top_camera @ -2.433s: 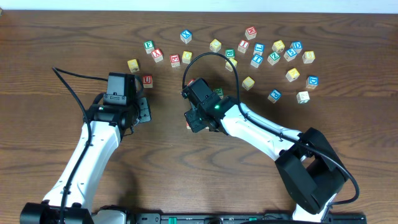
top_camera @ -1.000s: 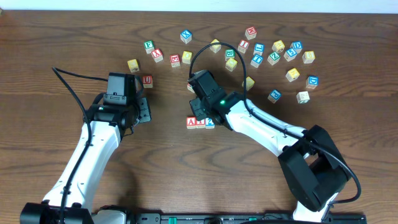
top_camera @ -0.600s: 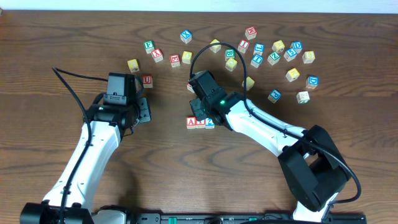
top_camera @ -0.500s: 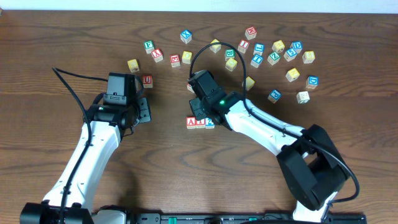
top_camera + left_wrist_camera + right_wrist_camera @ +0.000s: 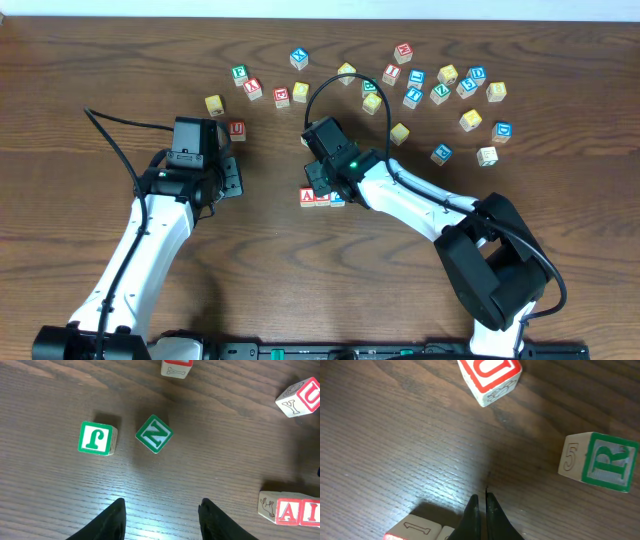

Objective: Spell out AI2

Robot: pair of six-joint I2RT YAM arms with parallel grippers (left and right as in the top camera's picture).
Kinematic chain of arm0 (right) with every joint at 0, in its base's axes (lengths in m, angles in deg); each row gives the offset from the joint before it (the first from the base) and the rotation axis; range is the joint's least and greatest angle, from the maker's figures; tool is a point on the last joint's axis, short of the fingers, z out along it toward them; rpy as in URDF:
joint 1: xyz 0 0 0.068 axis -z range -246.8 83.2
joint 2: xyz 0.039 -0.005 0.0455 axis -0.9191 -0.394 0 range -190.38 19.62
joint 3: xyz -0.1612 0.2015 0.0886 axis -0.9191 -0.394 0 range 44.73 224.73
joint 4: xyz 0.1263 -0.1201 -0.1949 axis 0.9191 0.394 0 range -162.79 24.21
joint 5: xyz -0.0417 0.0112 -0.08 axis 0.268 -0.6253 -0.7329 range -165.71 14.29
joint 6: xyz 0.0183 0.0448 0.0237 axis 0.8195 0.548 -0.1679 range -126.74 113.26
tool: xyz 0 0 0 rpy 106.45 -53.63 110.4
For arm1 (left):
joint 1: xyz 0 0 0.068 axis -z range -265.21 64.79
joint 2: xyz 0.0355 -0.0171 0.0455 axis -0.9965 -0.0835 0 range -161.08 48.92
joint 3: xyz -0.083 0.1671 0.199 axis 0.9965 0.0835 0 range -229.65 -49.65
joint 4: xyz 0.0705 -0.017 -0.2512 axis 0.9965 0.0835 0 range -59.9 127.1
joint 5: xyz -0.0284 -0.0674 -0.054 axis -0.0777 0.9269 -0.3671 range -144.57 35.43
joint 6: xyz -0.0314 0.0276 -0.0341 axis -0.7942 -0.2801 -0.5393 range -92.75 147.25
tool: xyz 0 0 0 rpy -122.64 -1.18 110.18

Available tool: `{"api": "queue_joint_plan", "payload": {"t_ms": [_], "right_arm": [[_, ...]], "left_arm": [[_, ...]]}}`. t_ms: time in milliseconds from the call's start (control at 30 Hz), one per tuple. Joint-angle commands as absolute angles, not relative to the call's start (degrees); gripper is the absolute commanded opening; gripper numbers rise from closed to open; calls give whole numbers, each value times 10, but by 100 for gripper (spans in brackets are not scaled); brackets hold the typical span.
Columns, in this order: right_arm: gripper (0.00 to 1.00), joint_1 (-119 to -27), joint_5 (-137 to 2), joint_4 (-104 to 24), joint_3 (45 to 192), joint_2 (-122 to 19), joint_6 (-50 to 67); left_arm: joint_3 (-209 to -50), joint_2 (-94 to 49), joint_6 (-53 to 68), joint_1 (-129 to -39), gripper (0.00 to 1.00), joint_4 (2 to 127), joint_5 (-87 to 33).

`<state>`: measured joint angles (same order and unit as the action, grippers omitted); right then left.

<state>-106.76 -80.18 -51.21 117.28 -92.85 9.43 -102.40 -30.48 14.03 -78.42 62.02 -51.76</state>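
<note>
A block [image 5: 288,512], I block [image 5: 311,512], 2 block [image 5: 338,199] lined up at tabletop [image 5: 585,200] centre.
Right end effector [image 5: 481,509] clenched empty beside them; left end effector [image 5: 162,520] released.

We see a left arm [image 5: 140,250] and a right arm [image 5: 410,205], white shells, black joints, black cables [image 5: 140,126], green lights [image 5: 351,167].

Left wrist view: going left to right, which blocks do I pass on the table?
Green J block → green N block → red A block. Left out: the cut-off block at the top edge and the red U block, whose places overlap these.
</note>
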Motion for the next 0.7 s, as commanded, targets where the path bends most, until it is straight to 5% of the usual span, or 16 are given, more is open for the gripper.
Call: {"api": "queue_joint_plan", "payload": {"t_ms": [0,667], "right_arm": [[1,-1072,-790,-512,1171,-933,104],[1,-1087,-785,-484,1171,-933,107]], "left_arm": [[-1028,-301,150,-786,47,622,-525],[-1028,-301,150,-786,47,622,-525]]}}
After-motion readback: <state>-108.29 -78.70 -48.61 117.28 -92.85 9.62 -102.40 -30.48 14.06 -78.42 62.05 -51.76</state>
